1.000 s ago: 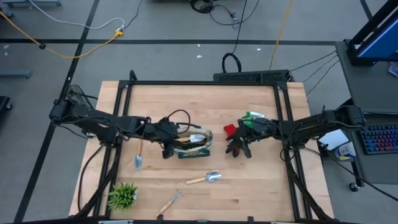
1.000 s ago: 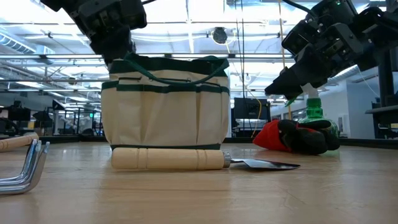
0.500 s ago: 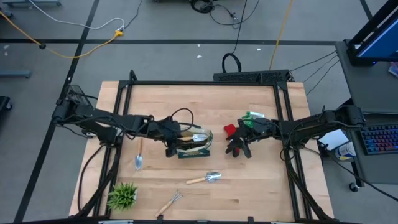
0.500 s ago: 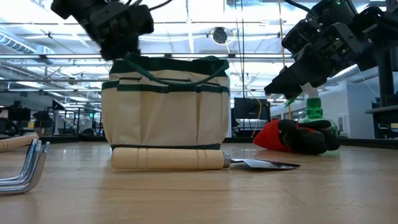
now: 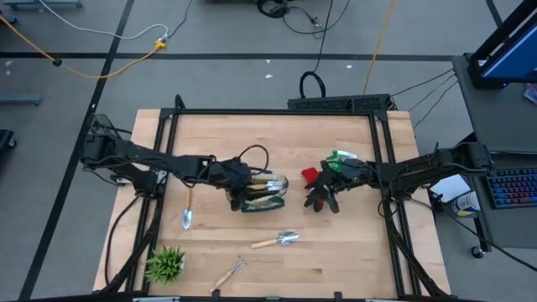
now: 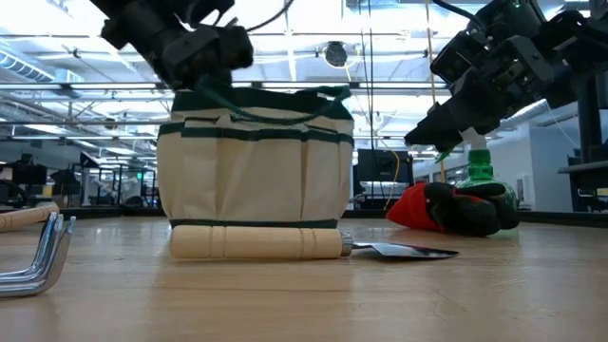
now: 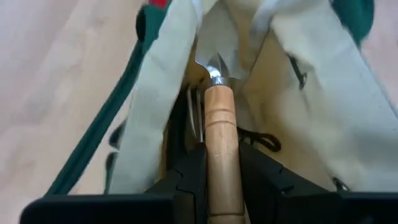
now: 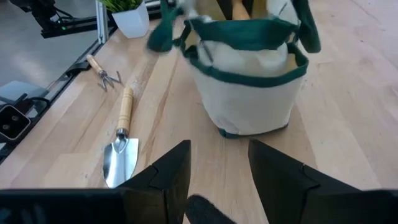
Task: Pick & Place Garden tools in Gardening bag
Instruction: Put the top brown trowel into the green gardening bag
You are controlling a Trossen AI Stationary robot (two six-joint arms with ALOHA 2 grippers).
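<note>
The left pincer (image 7: 222,180) is positioned over the open mouth of the gardening bag (image 5: 262,194) at the centre of the counter (image 5: 277,134). Its fingers are clamped on the wooden handle of a hand tool (image 7: 221,124), held with the metal end pointing down into the bag so that release should drop it inside; insertion is judged to be under way.

The right pincer (image 8: 217,165) is held with its fingers apart above the red-and-black gloves (image 5: 320,191), which lie to the right of the bag, beside the green spray bottle (image 5: 342,156).

A trowel (image 5: 278,241), a second trowel (image 5: 187,211) and a small rake (image 5: 229,273) lie uncollected on the counter. A potted plant (image 5: 165,263) stands at the near left corner.
</note>
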